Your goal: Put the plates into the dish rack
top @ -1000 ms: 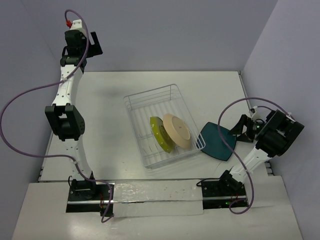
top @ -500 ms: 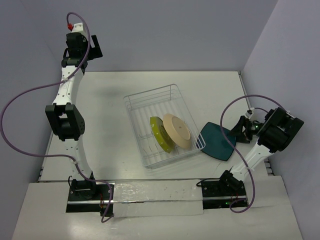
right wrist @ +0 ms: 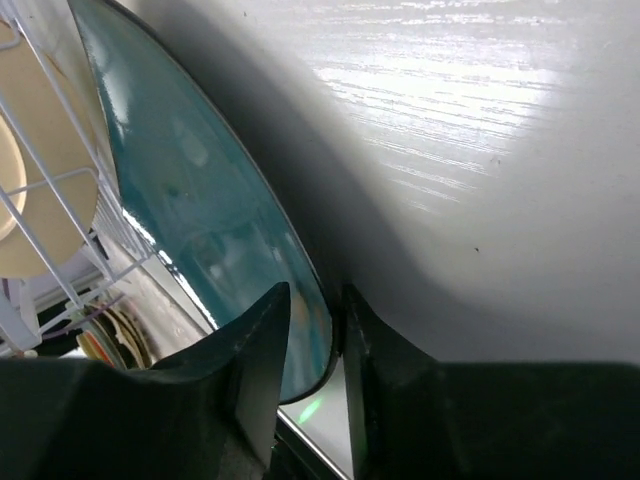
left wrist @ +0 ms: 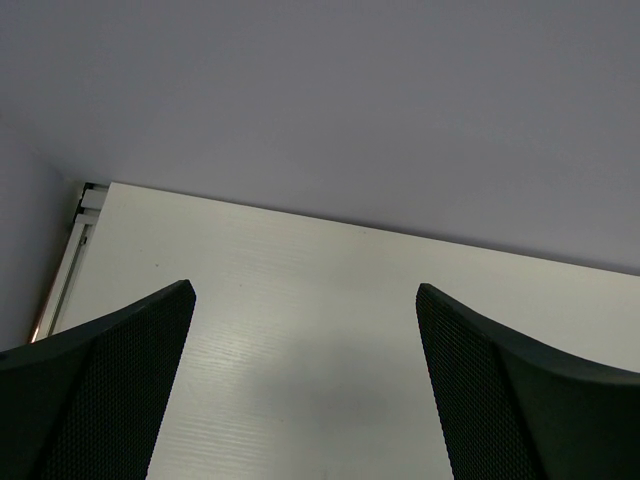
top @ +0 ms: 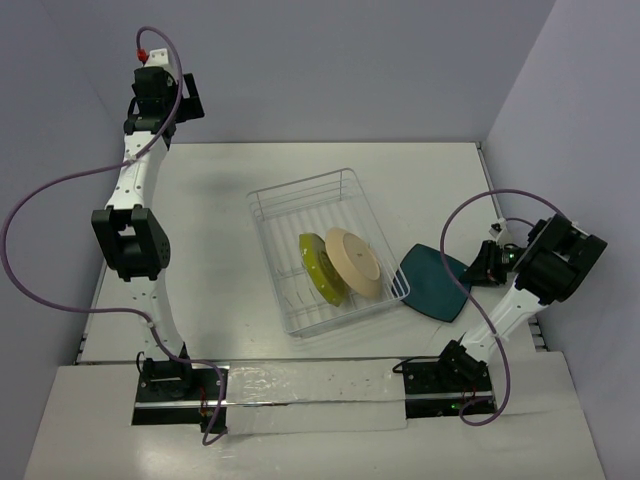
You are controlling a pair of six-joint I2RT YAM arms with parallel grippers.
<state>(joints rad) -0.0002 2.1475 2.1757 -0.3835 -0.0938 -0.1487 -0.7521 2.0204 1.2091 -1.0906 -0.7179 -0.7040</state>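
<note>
Top external view: left claw [top: 160, 85] raised at the far-left corner, fingers spread, well apart from everything. Rightward, dish rack [top: 300, 188] with yellow-green plate [top: 318, 268] and beige plate [top: 352, 262] standing side by side. Just beside its right wall, teal plate [top: 432, 282] tilted on the tabletop [top: 220, 230], right rim pinched by right claw [top: 480, 268]. Rack directly left of that claw, long axis near-to-far; right arm far nearer.
</note>
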